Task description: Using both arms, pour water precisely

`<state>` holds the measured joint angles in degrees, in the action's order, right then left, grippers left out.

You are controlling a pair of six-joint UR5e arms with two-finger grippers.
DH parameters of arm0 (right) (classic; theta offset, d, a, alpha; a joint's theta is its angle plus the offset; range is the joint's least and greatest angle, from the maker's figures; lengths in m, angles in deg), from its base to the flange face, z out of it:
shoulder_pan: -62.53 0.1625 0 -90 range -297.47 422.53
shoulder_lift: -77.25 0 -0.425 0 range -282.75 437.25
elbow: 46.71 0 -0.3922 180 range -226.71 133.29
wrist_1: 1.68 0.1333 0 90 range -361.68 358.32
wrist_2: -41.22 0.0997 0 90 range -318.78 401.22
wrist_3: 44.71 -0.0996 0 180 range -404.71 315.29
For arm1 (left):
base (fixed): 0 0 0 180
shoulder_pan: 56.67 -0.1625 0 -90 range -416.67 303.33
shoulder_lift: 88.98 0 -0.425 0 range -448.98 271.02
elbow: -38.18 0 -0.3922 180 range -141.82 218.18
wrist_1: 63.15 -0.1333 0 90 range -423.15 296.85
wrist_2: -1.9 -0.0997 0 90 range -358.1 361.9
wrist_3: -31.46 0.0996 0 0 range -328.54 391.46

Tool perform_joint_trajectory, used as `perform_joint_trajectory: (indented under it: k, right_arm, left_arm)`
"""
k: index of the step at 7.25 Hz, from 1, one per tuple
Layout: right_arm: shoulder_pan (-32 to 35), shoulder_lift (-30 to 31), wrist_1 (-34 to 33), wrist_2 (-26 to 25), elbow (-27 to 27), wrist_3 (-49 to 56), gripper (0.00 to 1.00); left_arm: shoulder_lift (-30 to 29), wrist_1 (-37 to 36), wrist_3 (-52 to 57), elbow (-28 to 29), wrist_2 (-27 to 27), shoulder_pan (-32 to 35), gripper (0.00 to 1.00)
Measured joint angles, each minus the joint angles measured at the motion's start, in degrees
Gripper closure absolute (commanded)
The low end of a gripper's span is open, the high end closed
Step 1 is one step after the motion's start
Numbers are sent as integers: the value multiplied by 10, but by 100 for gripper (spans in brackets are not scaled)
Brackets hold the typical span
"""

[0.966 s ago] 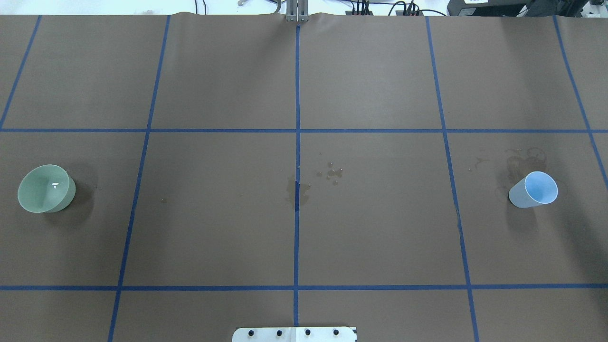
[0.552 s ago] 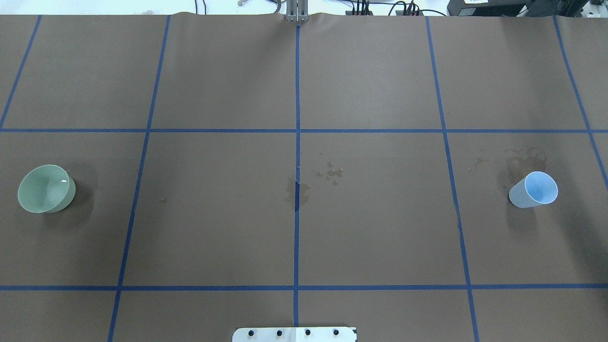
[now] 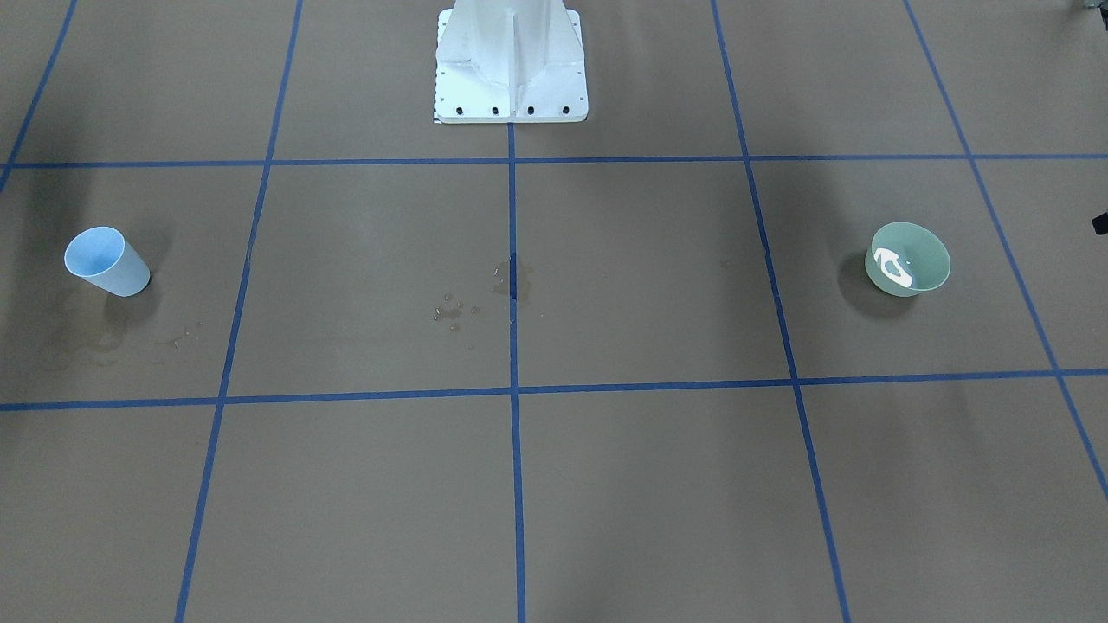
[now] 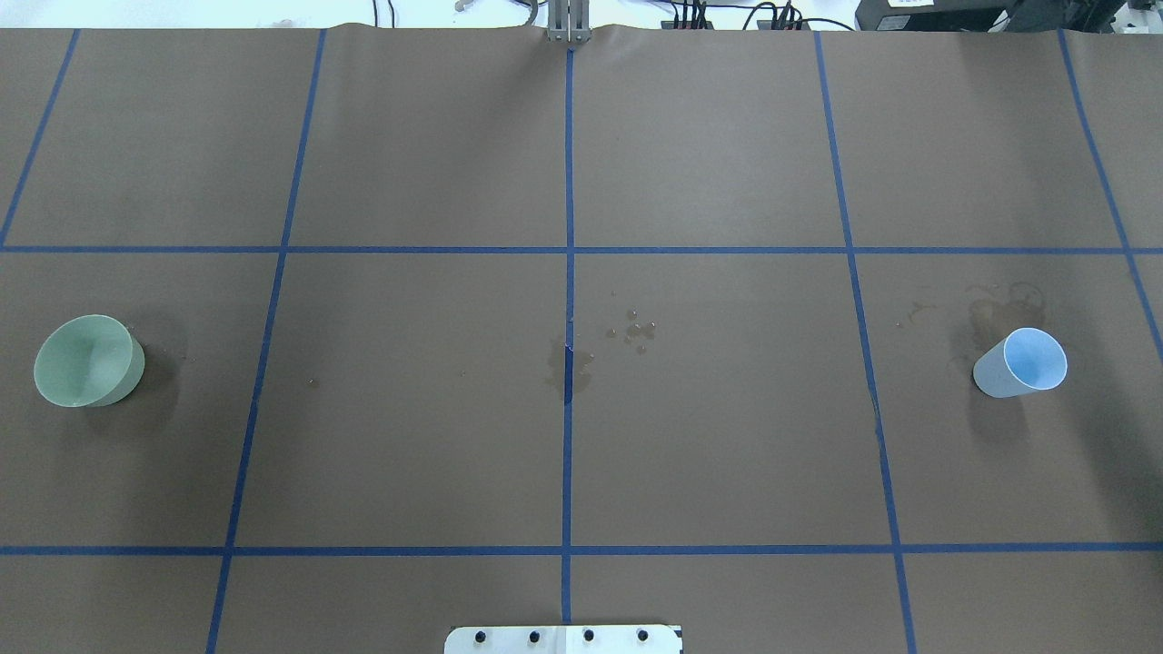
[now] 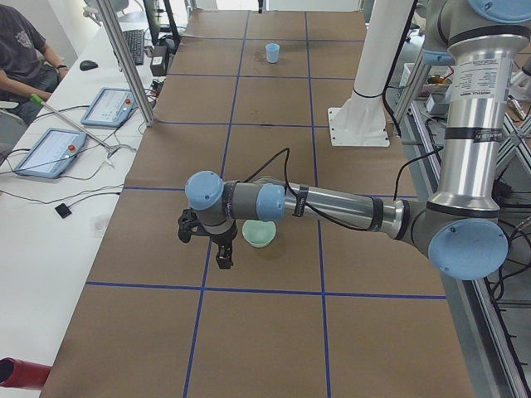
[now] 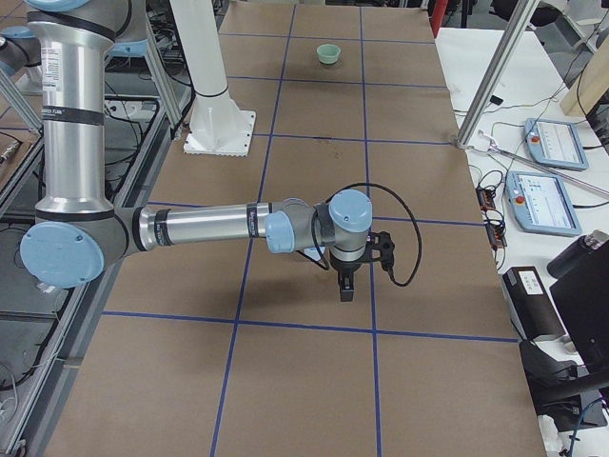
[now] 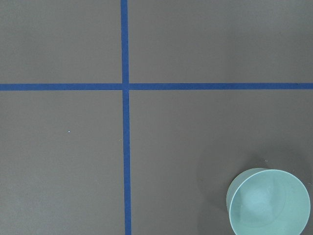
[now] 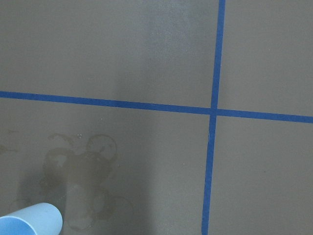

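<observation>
A green bowl (image 4: 88, 361) stands at the table's left; it also shows in the front view (image 3: 907, 259) and the left wrist view (image 7: 268, 203). Water (image 3: 893, 267) glints white inside it. A pale blue cup (image 4: 1020, 362) stands upright at the right; its rim shows in the right wrist view (image 8: 30, 219). In the exterior left view my left gripper (image 5: 224, 257) hangs beside the bowl (image 5: 259, 233). In the exterior right view my right gripper (image 6: 344, 288) points down at the table. I cannot tell whether either gripper is open or shut. Neither touches anything I can see.
Spilled drops (image 4: 636, 331) and a wet patch (image 4: 568, 363) lie at the table's middle. Dried water rings (image 4: 999, 304) mark the paper by the blue cup. The white pedestal (image 3: 511, 61) stands at the robot's side. An operator (image 5: 25, 50) and tablets (image 5: 50, 152) are beside the table.
The white glint inside the green bowl has shrunk and vanished in the overhead view. The bowl and the cup have not moved.
</observation>
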<state>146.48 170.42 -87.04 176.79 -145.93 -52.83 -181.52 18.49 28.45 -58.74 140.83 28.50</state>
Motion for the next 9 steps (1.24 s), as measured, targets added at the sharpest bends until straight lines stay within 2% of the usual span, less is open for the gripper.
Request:
perform_joint_trajectory:
  k: [5, 9]
  right_arm:
    - [0, -1, 3, -1, 3, 0, 0]
    - [0, -1, 2, 1, 15, 8, 0]
  left_arm:
    - [-3, -2, -1, -14, 0, 1, 0]
    - [26, -1, -1, -55, -8, -1, 0]
